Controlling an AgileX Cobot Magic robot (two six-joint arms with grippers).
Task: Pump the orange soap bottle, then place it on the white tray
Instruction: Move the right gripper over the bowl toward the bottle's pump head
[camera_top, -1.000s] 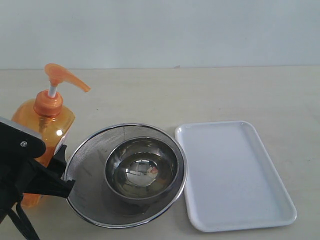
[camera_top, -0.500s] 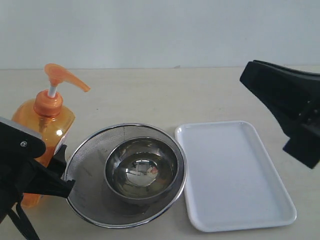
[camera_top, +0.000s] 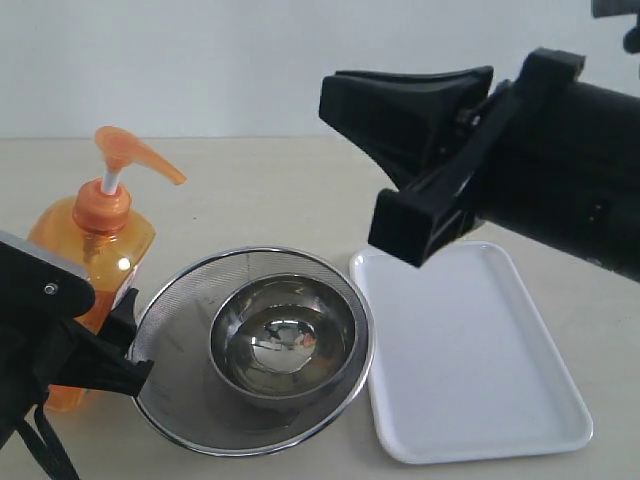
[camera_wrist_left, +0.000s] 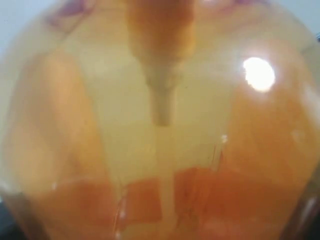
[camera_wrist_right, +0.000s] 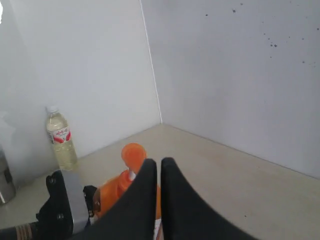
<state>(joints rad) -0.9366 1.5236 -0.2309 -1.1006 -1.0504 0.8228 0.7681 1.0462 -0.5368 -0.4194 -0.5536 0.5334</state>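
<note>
The orange soap bottle (camera_top: 95, 250) stands upright at the left, its pump head (camera_top: 135, 155) raised on the white stem. My left gripper (camera_top: 90, 350) is shut on the bottle's lower body; one black finger (camera_top: 115, 365) shows against its side, the other is hidden. The bottle (camera_wrist_left: 160, 125) fills the whole left wrist view, blurred. My right gripper (camera_top: 335, 100) hangs high over the middle, shut and empty, its tip toward the bottle. In the right wrist view its tips (camera_wrist_right: 160, 164) stay short of the pump head (camera_wrist_right: 133, 152). The white tray (camera_top: 470, 350) lies empty at the right.
A round steel mesh strainer (camera_top: 175, 330) holding a shiny steel bowl (camera_top: 283, 335) sits between the bottle and the tray, touching my left gripper's side. A small clear bottle of pale liquid (camera_wrist_right: 60, 137) stands by the wall.
My right arm has swept in from the right edge to above the middle, toward the bottle. The bottle and left gripper shifted very slightly.
</note>
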